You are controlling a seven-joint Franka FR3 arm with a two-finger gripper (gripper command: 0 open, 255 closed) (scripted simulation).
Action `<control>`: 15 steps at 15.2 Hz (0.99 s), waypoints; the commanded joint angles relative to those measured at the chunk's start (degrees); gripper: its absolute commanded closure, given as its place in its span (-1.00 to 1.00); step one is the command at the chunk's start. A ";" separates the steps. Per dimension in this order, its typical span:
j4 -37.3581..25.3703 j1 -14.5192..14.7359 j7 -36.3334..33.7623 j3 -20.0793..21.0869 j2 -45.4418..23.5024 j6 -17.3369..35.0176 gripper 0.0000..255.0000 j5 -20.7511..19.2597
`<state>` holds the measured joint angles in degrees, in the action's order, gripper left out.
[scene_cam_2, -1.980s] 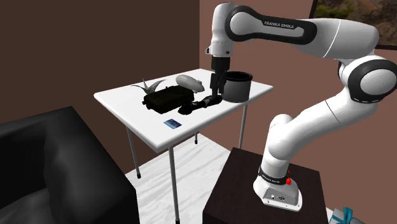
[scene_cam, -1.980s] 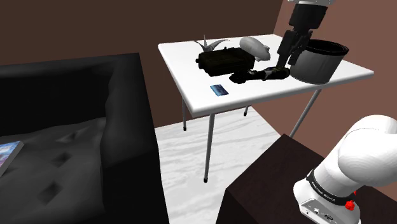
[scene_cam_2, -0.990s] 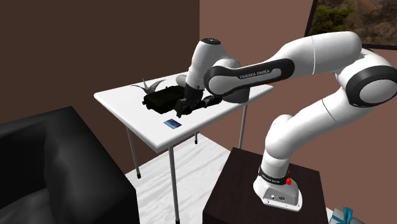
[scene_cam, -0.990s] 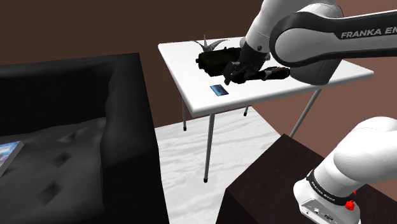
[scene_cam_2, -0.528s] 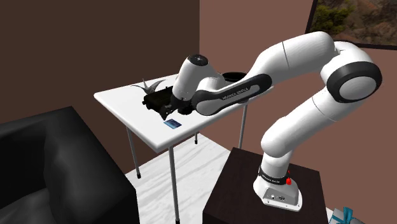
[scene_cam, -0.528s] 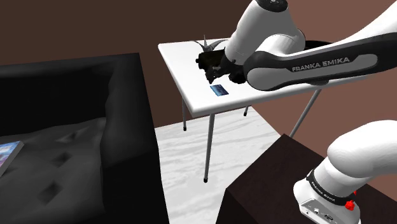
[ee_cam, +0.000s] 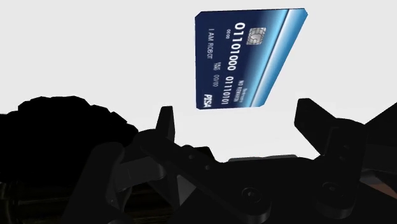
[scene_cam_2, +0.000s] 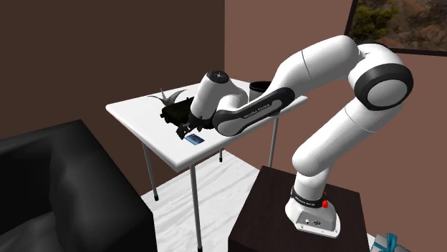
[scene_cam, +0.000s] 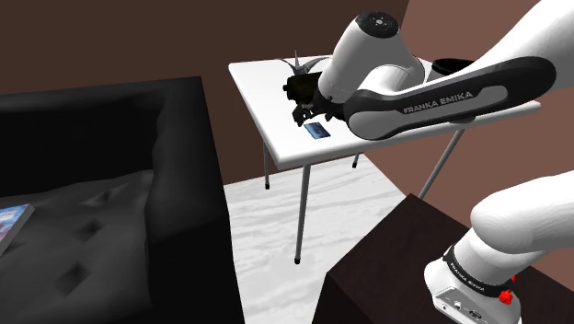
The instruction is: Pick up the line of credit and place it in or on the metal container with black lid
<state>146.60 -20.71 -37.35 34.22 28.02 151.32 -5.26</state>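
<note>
The line of credit is a dark blue bank card (scene_cam: 316, 130) (scene_cam_2: 193, 139) lying flat on the white table (scene_cam: 267, 101) near its front edge. In the wrist view the card (ee_cam: 248, 57) lies on the white top just ahead of my open gripper (ee_cam: 238, 124), outside the gap between the fingers (ee_cam: 167, 124). My gripper (scene_cam: 300, 116) (scene_cam_2: 180, 132) hovers low over the table right beside the card, touching nothing. The metal container (scene_cam_2: 258, 86) stands at the table's far end, mostly hidden behind my arm; its dark rim (scene_cam: 451, 65) peeks out.
A black case (scene_cam: 296, 87) (scene_cam_2: 179, 111) lies just behind the gripper, with a grey spiky object (scene_cam: 300, 63) beyond it. A black sofa (scene_cam: 110, 184) fills the shoulder view's left. My dark stand (scene_cam: 396, 267) sits at the lower right.
The arm has swung away from the container, across the black case, and down to the card. The gripper now hangs low beside the card. The card has not moved.
</note>
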 commanded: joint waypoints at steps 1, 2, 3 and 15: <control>0.03 -0.09 -0.01 0.02 -0.11 0.16 -1.00 -0.07; 0.03 -0.09 -0.01 0.02 -0.11 0.16 -1.00 -0.07; 0.03 -0.09 -0.01 0.02 -0.11 0.16 -1.00 -0.07; 0.03 -0.09 -0.01 0.02 -0.11 0.16 1.00 -0.07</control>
<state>146.61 -20.80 -37.36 34.24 27.93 151.48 -5.33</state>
